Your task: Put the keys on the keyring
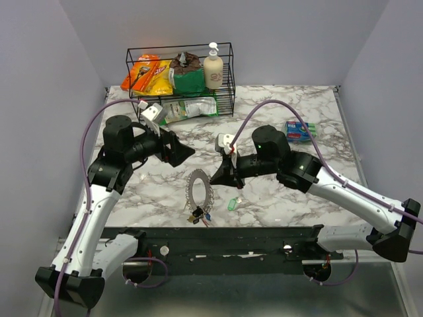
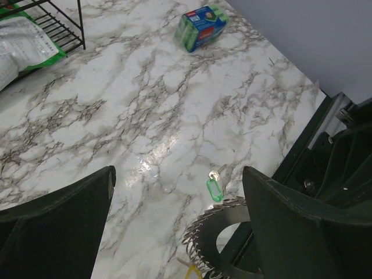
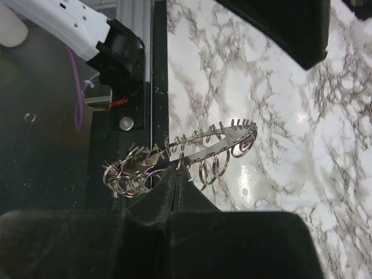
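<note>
One keyring [image 1: 190, 188] was in view, a flat grey ring with a toothed rim, standing tilted above the marble table [image 1: 152, 191] between the two arms. Many small wire loops hung along its edge, too crowded to count. At its near end hung a single bunch of keys [image 1: 197, 214], in which dark, yellow and blue heads showed; how many there were could not be told. One more key, the green-headed key [image 1: 232, 205], lay alone on the marble just right of the keyring and apart from it. The right gripper [image 3: 175, 177] had its fingers pressed together, their tips pinching the keyring's right rim about midway along, so the ring ran edge-on across the wrist view with the bunch of keys to one side. The green-headed key lay near this gripper, on the side towards the arm bases, touching neither finger. The left gripper [image 2: 179, 180] had its fingers spread wide and held nothing. It hung slightly to the left of the keyring and further back, apart from it. In its wrist view, the toothed rim and the green-headed key showed between its two fingers, nearer the right one. Further back stood one wire basket [image 1: 228, 72] holding several snack bags and one soap bottle [image 1: 213, 69], and one sponge pack [image 1: 301, 131] lay to the far right.
</note>
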Robot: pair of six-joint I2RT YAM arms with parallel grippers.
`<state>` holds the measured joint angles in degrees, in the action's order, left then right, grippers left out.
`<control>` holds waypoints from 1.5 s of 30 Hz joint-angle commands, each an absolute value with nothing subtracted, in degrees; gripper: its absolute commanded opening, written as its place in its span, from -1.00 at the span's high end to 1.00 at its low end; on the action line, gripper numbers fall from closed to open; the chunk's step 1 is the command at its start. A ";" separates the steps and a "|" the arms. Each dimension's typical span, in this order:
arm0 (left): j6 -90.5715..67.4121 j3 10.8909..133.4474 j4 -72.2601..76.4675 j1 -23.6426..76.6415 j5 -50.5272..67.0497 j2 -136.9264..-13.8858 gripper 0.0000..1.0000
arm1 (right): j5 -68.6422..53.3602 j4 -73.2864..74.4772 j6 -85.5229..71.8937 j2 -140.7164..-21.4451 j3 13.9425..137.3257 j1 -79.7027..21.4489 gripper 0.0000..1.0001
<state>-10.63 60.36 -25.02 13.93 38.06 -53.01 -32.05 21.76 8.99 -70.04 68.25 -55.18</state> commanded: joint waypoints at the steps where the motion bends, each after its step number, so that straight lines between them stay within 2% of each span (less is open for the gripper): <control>1: -9.58 60.82 -21.89 13.71 47.71 -50.80 -0.96 | -37.26 20.74 11.16 -68.82 72.06 -55.20 0.99; 7: -9.14 60.47 -19.43 13.71 55.70 -49.22 -0.95 | -42.08 21.09 11.69 -69.17 72.95 -53.44 0.99; 22: -15.64 56.25 -9.95 13.71 66.35 -46.93 -0.84 | -57.48 20.13 10.81 -71.98 77.25 -47.90 0.99; 28: -17.75 56.34 -7.65 13.71 69.08 -46.32 -0.78 | -56.26 19.60 10.02 -72.95 77.34 -47.37 0.99; 33: -18.19 55.99 -6.95 13.71 70.83 -46.32 -0.56 | -53.62 18.55 8.27 -72.86 76.73 -47.29 0.99; 45: -20.57 54.67 -3.43 15.82 76.73 -46.58 -0.48 | -50.19 17.14 6.59 -71.72 75.50 -47.29 0.99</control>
